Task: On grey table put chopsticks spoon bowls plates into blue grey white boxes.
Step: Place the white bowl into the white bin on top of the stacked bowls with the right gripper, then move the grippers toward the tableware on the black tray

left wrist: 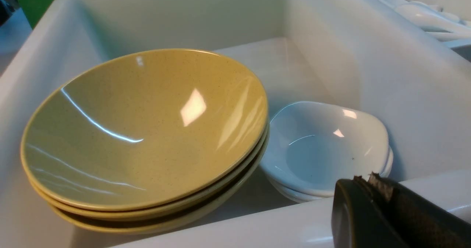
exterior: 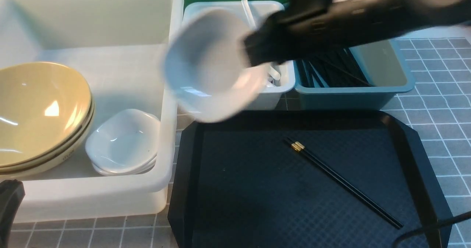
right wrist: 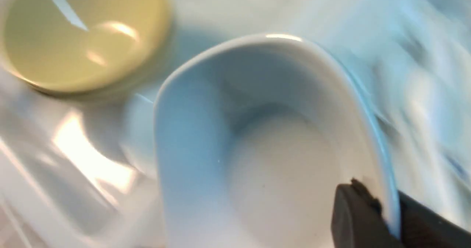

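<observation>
Plate [exterior: 209,67] pinched at its rim by the right claw [exterior: 257,56], in mid-air.
Below and left of that claw, the white tub [exterior: 110,56] holds stacked bowls [exterior: 36,112] and small plates [exterior: 123,143] (a dark mark on the lowest bowl's wall is too small to read); the left claw [left wrist: 368,181] is pressed together, empty, at the tub's near wall; chopsticks [exterior: 342,181] lie on the black tray [exterior: 239,204] below the right claw.

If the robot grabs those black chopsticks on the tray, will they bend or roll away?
Probably stiff: both chopsticks lie dead straight. They look thin and glossy, so they might slip when pinched. They lie loose, side by side on the tray, so grabbing one may well nudge the other away.
</observation>
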